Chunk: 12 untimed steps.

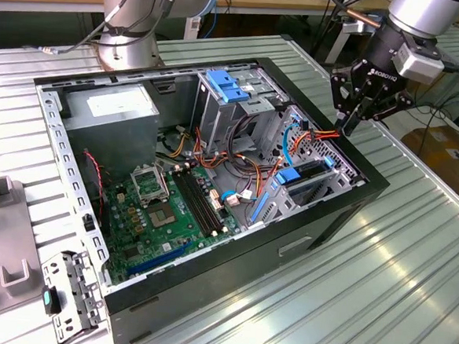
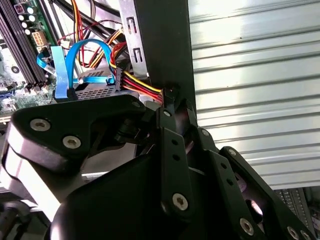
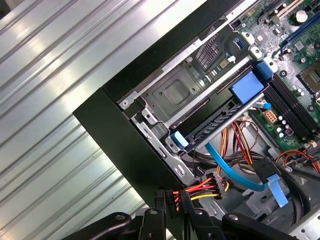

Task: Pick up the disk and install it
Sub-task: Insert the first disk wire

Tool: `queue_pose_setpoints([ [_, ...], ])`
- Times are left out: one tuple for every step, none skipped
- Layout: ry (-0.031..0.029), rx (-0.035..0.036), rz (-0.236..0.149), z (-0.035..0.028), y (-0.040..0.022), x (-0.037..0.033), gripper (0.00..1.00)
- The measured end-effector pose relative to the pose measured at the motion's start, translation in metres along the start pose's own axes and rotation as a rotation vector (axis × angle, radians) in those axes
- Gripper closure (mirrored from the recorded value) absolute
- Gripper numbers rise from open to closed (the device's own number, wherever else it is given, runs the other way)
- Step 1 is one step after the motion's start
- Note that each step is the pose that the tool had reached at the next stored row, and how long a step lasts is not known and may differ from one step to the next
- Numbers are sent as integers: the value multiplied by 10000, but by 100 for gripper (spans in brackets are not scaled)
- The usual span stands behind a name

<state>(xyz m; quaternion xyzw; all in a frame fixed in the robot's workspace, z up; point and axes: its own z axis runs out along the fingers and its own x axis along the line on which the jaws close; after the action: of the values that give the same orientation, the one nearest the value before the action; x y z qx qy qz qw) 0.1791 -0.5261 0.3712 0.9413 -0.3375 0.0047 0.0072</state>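
Note:
The disk (image 1: 311, 178) lies flat in the metal cage at the open computer case's side, on the exterior view's right; blue side rails and a blue tab (image 3: 247, 87) frame it. Its dark face (image 3: 216, 125) shows in the first wrist view. My gripper (image 1: 345, 130) hangs over the case's black rim just beyond the cage. Its fingers (image 3: 161, 207) stand close together on a black power connector (image 3: 172, 199) with red, yellow and black wires. Those wires (image 2: 145, 86) and a blue data cable (image 2: 75, 55) run down toward the cage.
The case (image 1: 231, 259) lies open on a ribbed metal table (image 1: 387, 285). Inside are a green motherboard (image 1: 164, 207), a grey power-supply box (image 1: 112, 109) and a tall cage with a blue latch (image 1: 226, 87). A second arm's base (image 1: 129, 31) stands behind; grey fixtures (image 1: 4, 235) lie on the exterior view's left.

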Motion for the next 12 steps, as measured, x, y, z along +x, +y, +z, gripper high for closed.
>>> queue_pose_setpoints([
  [-26, 32, -38, 2, 1, 1, 75],
  [-29, 38, -120, 3, 2, 1, 75],
  [-33, 45, -197, 5, 2, 2, 75],
  [-39, 58, -295, 8, 3, 3, 75],
  [-40, 69, -369, 11, 3, 3, 75],
  [-42, 83, -463, 17, 3, 2, 75],
  [-43, 94, -564, 26, 3, 3, 75],
  [-41, 98, -638, 31, 4, 3, 75],
  [-39, 104, -735, 40, 4, 3, 75],
  [-37, 109, -798, 47, 5, 4, 75],
  [-39, 116, -854, 49, 6, 5, 75],
  [-52, 134, -880, 50, 7, 5, 75],
])
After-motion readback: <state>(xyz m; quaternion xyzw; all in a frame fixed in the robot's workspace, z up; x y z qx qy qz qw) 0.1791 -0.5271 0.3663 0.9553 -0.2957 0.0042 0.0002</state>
